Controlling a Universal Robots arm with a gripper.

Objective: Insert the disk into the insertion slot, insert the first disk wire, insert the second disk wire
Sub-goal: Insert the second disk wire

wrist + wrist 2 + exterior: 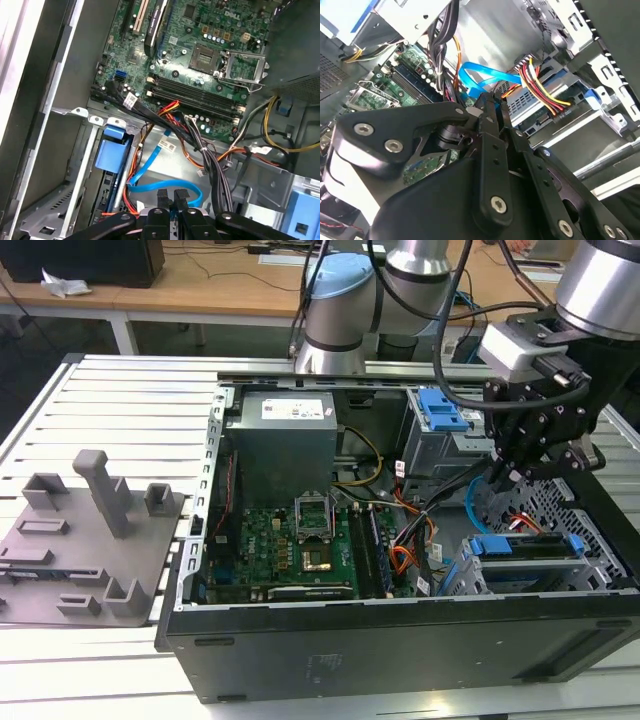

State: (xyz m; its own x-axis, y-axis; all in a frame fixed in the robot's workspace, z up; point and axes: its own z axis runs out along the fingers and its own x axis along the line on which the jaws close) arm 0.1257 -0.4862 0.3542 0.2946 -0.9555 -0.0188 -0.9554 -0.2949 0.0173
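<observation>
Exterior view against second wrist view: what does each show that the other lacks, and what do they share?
The exterior view adds the grey fixture plate lying on the slatted table, the power supply inside the case, and the arm's joints. The second wrist view adds a close look at the black plug ending the first disk wire. Both show the gripper, the second disk wire looping near it, and the green motherboard.
</observation>
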